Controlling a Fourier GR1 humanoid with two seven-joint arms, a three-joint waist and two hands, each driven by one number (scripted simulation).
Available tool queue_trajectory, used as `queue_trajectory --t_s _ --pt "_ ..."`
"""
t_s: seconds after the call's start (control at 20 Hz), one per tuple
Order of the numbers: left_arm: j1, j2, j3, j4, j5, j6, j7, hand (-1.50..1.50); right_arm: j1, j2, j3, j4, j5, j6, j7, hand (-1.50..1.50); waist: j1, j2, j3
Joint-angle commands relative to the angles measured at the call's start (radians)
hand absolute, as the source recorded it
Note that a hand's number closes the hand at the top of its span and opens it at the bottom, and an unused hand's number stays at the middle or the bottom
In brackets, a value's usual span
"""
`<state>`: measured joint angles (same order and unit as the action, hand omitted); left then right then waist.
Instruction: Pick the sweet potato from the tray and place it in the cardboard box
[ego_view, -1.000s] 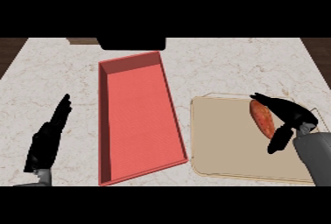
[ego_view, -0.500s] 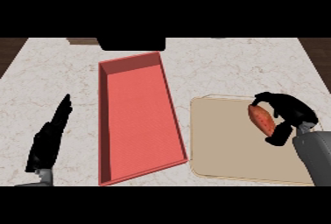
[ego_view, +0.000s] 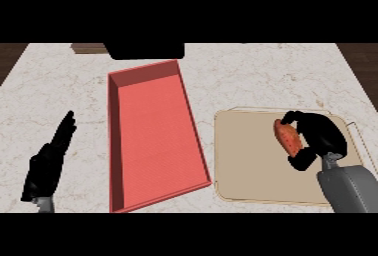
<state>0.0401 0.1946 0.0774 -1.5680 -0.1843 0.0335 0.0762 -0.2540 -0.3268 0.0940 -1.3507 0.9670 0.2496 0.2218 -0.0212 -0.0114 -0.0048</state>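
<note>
An orange-red sweet potato (ego_view: 285, 137) lies on the beige tray (ego_view: 251, 165) at the right of the counter. My right hand (ego_view: 321, 137) is curled round it, fingers over its far end and thumb at its near end. The box is a long red open container (ego_view: 151, 135) left of the tray, with nothing in it. At the lower left my left hand (ego_view: 50, 160) rests open above the counter, fingers straight and pointing away.
A dark block (ego_view: 144, 50) and a small brown object (ego_view: 88, 48) sit at the counter's far edge, just beyond the red box. Marble counter (ego_view: 251, 75) stretches behind the tray and between the box and my left hand.
My right hand's fingers have closed round the sweet potato, which has shifted slightly left on the tray. The left hand has not moved.
</note>
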Motion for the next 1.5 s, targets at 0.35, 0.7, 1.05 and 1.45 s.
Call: queue_trajectory --t_s 0.35,0.7,1.05,1.45 --pt "0.006 0.010 0.030 0.015 0.002 0.010 0.012 0.00 0.343 0.251 0.272 -0.572 0.378 -0.072 0.617 1.50 -0.038 -0.009 0.000" --pt "-0.047 -0.016 -0.003 0.033 -0.014 0.015 0.024 0.00 0.332 0.325 0.591 -0.874 0.470 -0.133 0.734 1.50 -0.001 0.002 0.004" --pt "-0.017 -0.004 -0.015 -0.025 -0.013 -0.015 0.040 0.00 0.035 0.326 0.751 -0.899 0.429 -0.127 0.935 1.50 0.032 0.009 0.004" --pt "-0.030 -0.004 -0.020 -0.035 -0.012 -0.030 0.046 0.00 -0.356 0.326 0.574 -0.709 0.178 -0.103 1.071 1.50 0.049 0.012 0.003"
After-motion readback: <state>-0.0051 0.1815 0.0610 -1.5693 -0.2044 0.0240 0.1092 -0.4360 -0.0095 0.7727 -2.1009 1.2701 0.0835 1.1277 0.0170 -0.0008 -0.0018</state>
